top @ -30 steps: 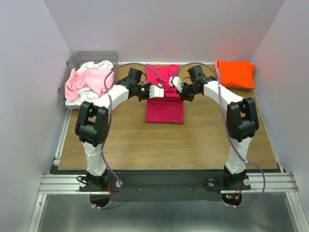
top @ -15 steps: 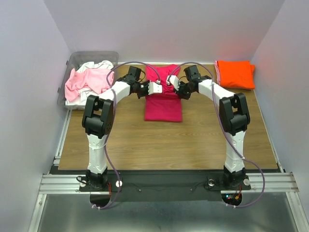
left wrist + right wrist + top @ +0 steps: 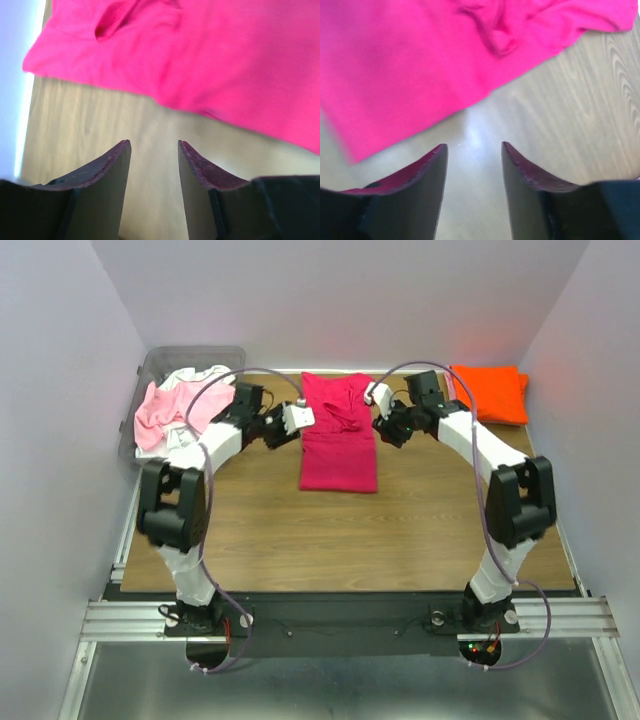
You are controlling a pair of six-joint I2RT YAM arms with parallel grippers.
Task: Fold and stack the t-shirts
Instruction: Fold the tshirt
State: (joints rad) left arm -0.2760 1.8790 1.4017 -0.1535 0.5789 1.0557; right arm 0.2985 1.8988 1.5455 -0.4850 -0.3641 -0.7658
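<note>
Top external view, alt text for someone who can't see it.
A magenta t-shirt lies flat between the left gripper and right gripper. A folded orange t-shirt sits far right; pink and white shirts fill a clear bin far left.

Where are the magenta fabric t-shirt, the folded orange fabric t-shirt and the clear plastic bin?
Magenta fabric t-shirt (image 3: 339,458): top external view, lower body.
Folded orange fabric t-shirt (image 3: 488,393): top external view, centre.
Clear plastic bin (image 3: 175,358): top external view, far wall.

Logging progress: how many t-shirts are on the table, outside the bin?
2: the magenta t-shirt mid-table, the orange t-shirt folded at the far right corner. The bin holds pink and white fabric; count there unclear.
</note>
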